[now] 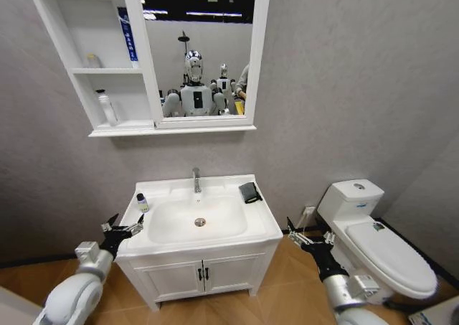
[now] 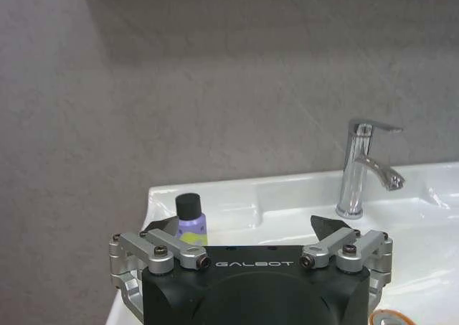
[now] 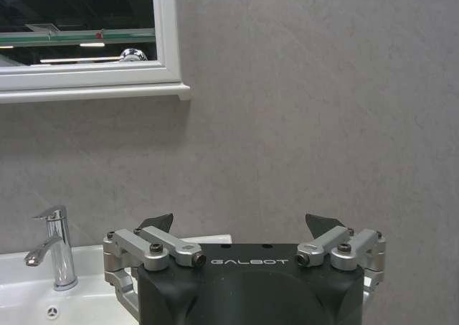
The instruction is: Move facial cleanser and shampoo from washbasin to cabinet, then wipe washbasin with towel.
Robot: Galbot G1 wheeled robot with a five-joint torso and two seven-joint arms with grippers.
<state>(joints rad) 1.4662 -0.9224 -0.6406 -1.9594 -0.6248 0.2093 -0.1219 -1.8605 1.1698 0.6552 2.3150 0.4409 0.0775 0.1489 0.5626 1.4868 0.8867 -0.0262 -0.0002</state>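
Left pincer: low down, just beside the left edge of the washbasin; fingers spread wide, holding nothing.
Right pincer: low down, in the gap between the washbasin and the toilet; fingers spread wide too, holding nothing.
Washbasin: white, on a two-door vanity with black handles.
Small bottle: black cap, pale purple body, standing upright on the left rim of the counter, close ahead of the left pincer.
Towel: dark, folded, lying on the back right corner of the counter.
Tap: shiny, at the back middle, above the round drain.
Cabinet: white, high on the wall above the washbasin; one bottle on the lower open shelf, a blue tube higher up, mirror to the right.
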